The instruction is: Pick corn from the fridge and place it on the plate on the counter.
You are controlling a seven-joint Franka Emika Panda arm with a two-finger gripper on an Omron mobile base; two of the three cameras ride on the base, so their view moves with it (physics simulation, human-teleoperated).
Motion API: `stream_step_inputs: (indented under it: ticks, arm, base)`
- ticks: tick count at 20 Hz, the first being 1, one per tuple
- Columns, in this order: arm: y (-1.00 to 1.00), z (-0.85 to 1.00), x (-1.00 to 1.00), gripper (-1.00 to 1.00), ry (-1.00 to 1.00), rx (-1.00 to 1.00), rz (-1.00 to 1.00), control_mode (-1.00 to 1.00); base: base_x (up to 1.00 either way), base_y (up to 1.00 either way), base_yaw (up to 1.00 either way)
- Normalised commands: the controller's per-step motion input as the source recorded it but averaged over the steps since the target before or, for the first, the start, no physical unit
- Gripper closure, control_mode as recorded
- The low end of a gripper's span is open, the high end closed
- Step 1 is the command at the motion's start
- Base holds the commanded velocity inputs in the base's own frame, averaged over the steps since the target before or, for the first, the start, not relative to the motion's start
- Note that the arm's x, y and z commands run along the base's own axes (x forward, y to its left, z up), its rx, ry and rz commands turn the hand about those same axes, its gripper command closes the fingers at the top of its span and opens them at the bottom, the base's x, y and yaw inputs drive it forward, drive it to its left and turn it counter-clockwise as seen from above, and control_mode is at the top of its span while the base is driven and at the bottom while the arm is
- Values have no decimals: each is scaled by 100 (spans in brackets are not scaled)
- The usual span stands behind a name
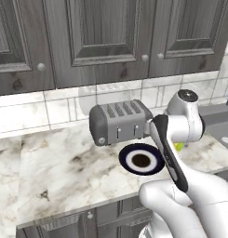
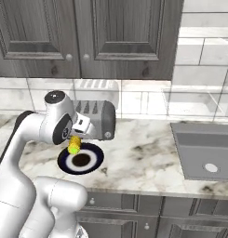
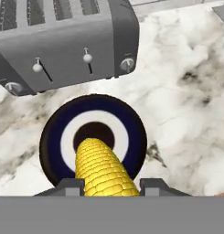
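Your end effector (image 2: 74, 142) is clamped on the corn (image 3: 103, 170), cob pointing down, not yet over the plate's middle; move over the plate, then lower.

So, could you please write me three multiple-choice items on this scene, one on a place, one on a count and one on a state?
1. Where does the plate lie on the counter?
A. in front of the toaster
B. inside the sink
C. on top of the toaster

2. How many slots show on top of the toaster?
A. two
B. four
C. six

3. What is the state of the corn?
A. lying on the plate
B. held in the gripper
C. resting in the sink

Answers: 1 A, the plate sits just before the toaster's front face. 2 B, the left base view shows four slots. 3 B, the fingers flank the cob.
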Motion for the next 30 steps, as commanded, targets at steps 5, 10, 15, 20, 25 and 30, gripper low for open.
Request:
stream_step_inputs:
  ticks: [5, 10, 15, 20, 25, 30]
  arm:
    - [32, -58, 53, 100, 3, 0, 0, -100]
    - [6, -70, 44, 100, 0, 0, 0, -100]
    - [2, -59, 19, 100, 1, 1, 0, -100]
    - [0, -34, 17, 100, 0, 1, 0, -100]
    - [1, -13, 13, 100, 0, 0, 0, -100]
    - [1, -28, 4, 100, 0, 0, 0, -100]
  base:
    - [0, 0, 0]
    - [0, 0, 0]
    - [0, 0, 0]
    - [0, 0, 0]
    - [0, 0, 0]
    - [0, 0, 0]
